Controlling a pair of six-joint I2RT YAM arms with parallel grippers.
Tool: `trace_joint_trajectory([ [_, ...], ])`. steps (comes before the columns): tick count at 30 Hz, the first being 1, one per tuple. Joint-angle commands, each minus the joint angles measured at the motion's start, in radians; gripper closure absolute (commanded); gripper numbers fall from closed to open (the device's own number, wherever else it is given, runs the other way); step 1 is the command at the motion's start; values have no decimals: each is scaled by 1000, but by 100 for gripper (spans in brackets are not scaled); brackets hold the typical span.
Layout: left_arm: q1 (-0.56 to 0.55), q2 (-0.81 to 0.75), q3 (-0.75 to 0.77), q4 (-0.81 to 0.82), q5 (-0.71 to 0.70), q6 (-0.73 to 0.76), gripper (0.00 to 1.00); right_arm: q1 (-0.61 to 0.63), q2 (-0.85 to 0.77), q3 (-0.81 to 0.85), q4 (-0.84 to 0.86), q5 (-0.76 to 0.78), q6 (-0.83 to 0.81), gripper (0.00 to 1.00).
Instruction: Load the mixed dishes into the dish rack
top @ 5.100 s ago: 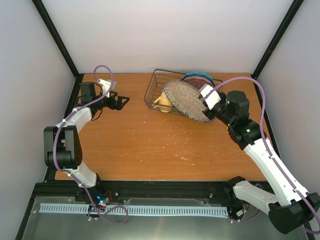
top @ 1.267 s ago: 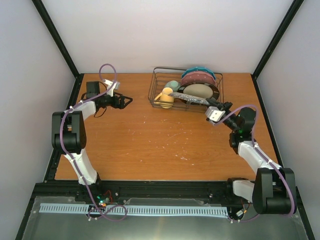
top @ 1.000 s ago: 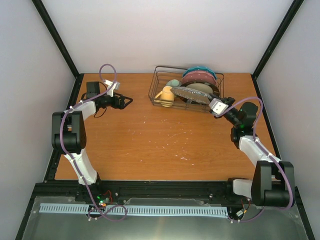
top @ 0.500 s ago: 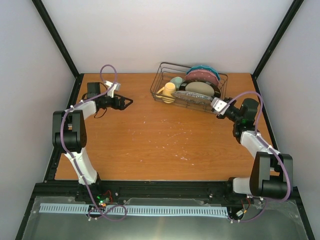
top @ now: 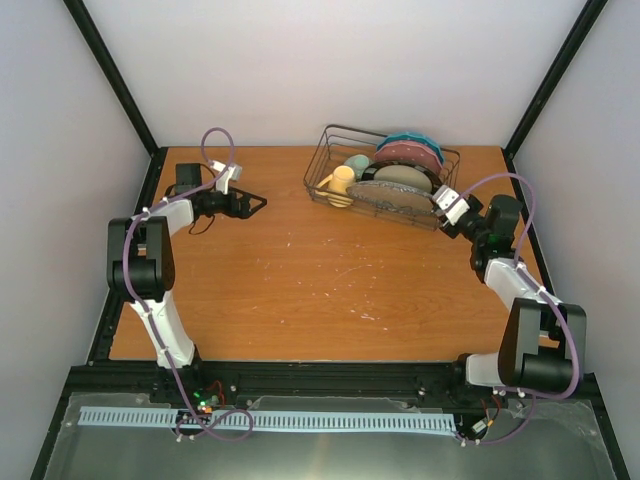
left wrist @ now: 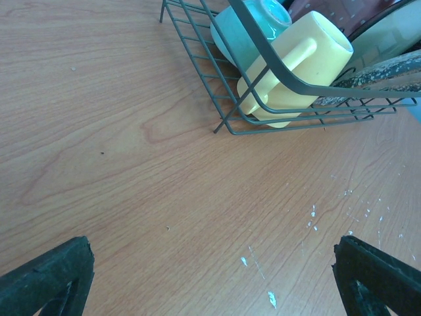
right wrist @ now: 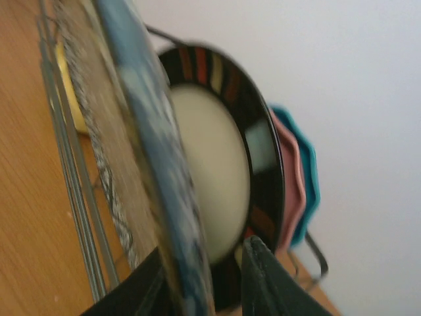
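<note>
The yellow mug (top: pixel 341 183), pale green bowl (top: pixel 356 164), teal plate (top: pixel 417 142), pink plate (top: pixel 408 153) and dark-rimmed cream plate (top: pixel 403 177) stand in the dish rack (top: pixel 318 172). The grey speckled plate (top: pixel 395 198) leans inside the rack's front, its rim let go by the opening right gripper (right wrist: pixel 204 260), so only backing away seems left. The left gripper (left wrist: pixel 214 242) gapes empty, well left of the rack.

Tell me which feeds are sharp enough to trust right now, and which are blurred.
Right wrist: blurred, with the grey speckled plate smeared close to the lens and the dark-rimmed cream plate soft behind it. Left wrist: sharp, with the yellow mug and wood grain crisp. Top external: evenly lit, no glare on the table.
</note>
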Motion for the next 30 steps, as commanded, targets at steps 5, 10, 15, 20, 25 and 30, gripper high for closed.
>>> trace_joint_trajectory([
  [5, -1, 20, 31, -4, 34, 6, 0, -50, -29, -60, -12, 123, 136, 61],
  [10, -1, 12, 19, 15, 38, -9, 0, -50, -62, -92, 54, 79, 204, 50],
  [15, -3, 7, 8, 33, 43, -21, 0, -50, -110, -111, 62, 45, 234, 40],
  [20, -4, -6, 0, 57, 48, -39, 0, -50, -204, -160, 86, 45, 258, 37],
  [25, -37, -64, -22, 154, 46, -86, 0, -49, -313, -288, 305, 109, 422, 34],
  [30, -135, -72, 63, 116, -52, -48, 0, -49, -370, -352, 469, 207, 706, 32],
])
